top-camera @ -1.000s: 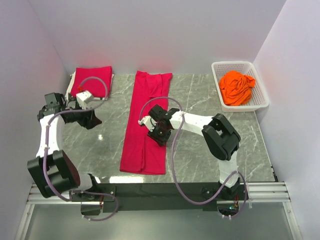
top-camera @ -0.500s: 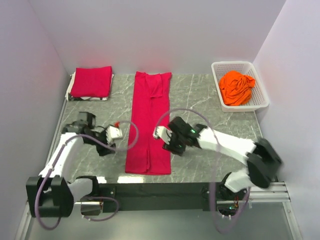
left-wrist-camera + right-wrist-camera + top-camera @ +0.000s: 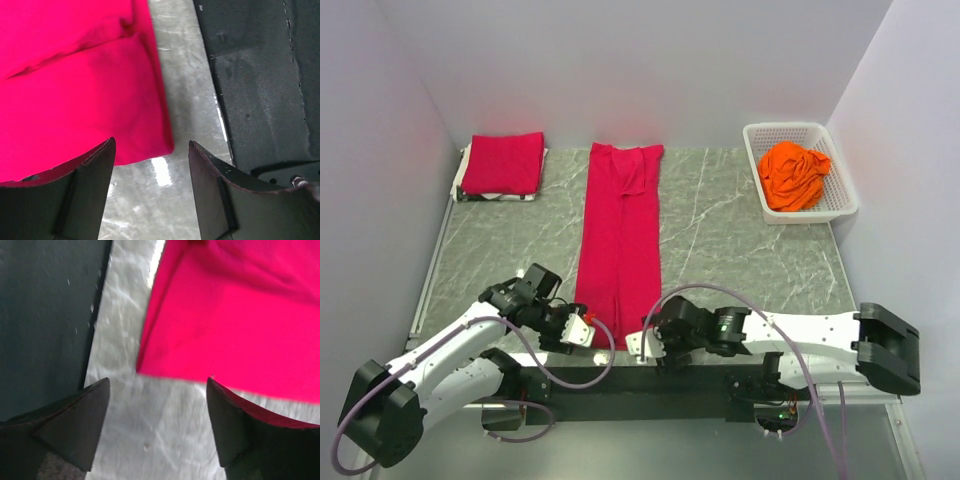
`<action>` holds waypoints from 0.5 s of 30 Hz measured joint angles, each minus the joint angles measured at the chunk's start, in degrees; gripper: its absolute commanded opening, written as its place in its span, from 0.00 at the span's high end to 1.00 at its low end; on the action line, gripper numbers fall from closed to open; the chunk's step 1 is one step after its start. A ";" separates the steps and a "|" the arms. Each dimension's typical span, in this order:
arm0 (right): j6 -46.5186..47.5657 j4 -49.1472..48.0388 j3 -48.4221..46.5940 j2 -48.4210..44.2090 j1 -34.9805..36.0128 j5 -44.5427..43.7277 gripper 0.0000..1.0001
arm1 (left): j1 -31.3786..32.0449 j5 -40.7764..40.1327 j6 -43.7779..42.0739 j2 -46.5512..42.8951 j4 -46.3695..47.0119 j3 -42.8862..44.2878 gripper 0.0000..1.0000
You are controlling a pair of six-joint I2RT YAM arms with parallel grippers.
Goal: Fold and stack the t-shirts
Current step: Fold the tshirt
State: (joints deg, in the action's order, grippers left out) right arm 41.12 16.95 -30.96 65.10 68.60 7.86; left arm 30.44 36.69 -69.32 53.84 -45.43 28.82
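Observation:
A crimson t-shirt (image 3: 620,240), folded into a long narrow strip, lies flat down the middle of the table. Its near end is just beyond both grippers. My left gripper (image 3: 584,331) is open and empty at the strip's near left corner. In the left wrist view the cloth (image 3: 75,90) lies just ahead of the open gripper (image 3: 151,145). My right gripper (image 3: 645,346) is open and empty at the near right corner. In the right wrist view the cloth (image 3: 240,315) lies just ahead of the gripper (image 3: 157,382). A folded crimson shirt (image 3: 502,163) lies at the back left. An orange shirt (image 3: 793,175) is bunched in the basket.
The white lattice basket (image 3: 845,190) stands at the back right by the wall. The black rail at the table's near edge shows close beside each gripper, in the left wrist view (image 3: 260,75) and the right wrist view (image 3: 50,300). White walls enclose the table.
Both arms have swung from beside the shirt's middle down to its near end. The strip now lies straighter than one second ago.

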 measured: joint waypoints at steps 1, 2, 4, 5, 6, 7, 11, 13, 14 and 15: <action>0.20 -1.25 0.00 1.07 1.20 -0.33 0.19 | 0.50 -0.20 0.35 -0.66 0.48 -0.76 0.34; 0.42 -2.45 0.00 2.12 2.16 -0.79 0.21 | 0.79 -0.42 0.87 -1.16 0.90 -1.40 0.34; 0.74 -4.11 0.00 3.54 3.06 -1.16 0.28 | 1.05 -0.79 1.68 -2.19 2.14 -2.58 0.35; 0.79 -4.81 0.00 4.20 3.34 -1.22 0.31 | 1.09 -0.90 1.84 -2.51 2.60 -2.95 0.35; 0.92 -5.44 0.00 4.92 3.52 -1.22 0.37 | 1.09 -1.11 2.08 -2.95 3.10 -3.34 0.35; 1.07 -5.90 0.00 5.70 3.63 -1.20 0.40 | 1.11 -1.25 2.27 -3.34 3.34 -3.65 0.36; 1.53 -6.64 0.00 9.18 3.65 -1.33 0.48 | 1.11 -1.70 2.32 -4.13 4.35 -4.63 0.36; 1.75 -7.23 -0.87 10.54 3.65 -1.38 0.50 | 1.11 -1.70 2.29 -4.31 4.46 -4.90 0.36; 1.75 -7.48 -1.14 11.13 3.65 -1.38 0.51 | 1.11 -1.70 2.25 -4.31 4.52 -4.98 0.37; 1.70 -7.34 -1.77 11.89 3.74 -1.44 0.55 | 1.11 -1.70 2.21 -4.31 4.52 -5.07 0.37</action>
State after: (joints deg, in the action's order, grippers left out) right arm 42.83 9.61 -32.73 76.99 72.34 6.42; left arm 31.55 34.98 -67.11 49.54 -40.91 23.75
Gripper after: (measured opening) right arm 0.497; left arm 0.637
